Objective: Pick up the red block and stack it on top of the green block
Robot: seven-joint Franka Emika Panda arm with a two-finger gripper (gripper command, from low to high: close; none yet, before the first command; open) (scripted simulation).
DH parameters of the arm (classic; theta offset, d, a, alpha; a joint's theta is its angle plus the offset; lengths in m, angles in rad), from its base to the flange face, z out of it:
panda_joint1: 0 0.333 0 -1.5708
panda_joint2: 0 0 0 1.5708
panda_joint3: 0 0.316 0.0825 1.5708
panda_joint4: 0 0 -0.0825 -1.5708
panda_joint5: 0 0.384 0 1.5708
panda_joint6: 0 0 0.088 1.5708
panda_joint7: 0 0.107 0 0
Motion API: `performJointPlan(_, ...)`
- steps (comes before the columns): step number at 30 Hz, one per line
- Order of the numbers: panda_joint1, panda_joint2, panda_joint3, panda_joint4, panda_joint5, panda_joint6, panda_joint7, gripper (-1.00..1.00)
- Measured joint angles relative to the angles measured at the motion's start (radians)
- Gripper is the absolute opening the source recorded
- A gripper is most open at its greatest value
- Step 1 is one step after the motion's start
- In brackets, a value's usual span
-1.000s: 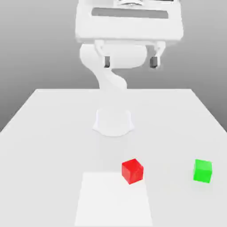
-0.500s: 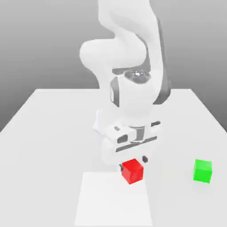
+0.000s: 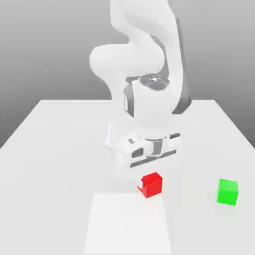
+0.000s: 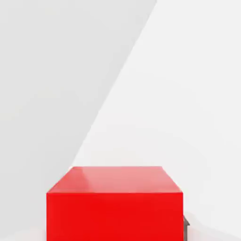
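The red block is a small bright red cube near the table's front middle, held a little above the white table. My gripper comes down on it from above and is shut on it, one fingertip showing at its side toward the exterior view's left. In the hand view the red block sits close up between the jaws. The green block rests on the table to the exterior view's right of the red block, well apart from it.
A lighter rectangular patch marks the table just in front of the red block. The white arm rises behind the hand over the table's middle. The table's edges run along both sides and the back.
The hand came down from high above with open fingers and shut on the red block. Since half a second ago the block has risen slightly off the table.
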Motion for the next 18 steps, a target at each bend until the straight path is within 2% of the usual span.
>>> performJointPlan(5,0.097,0.008,0.109,0.100,-0.003,-0.091,0.108,-1.00)
performJointPlan(12,0.337,0.072,0.232,0.266,0.003,-0.193,0.273,-1.00)
performJointPlan(14,0.381,0.125,0.225,0.284,-0.022,-0.158,0.308,-1.00)
performJointPlan(17,0.371,0.225,0.188,0.293,-0.080,-0.069,0.354,-1.00)
performJointPlan(18,0.378,0.258,0.177,0.294,-0.099,-0.039,0.368,1.00)
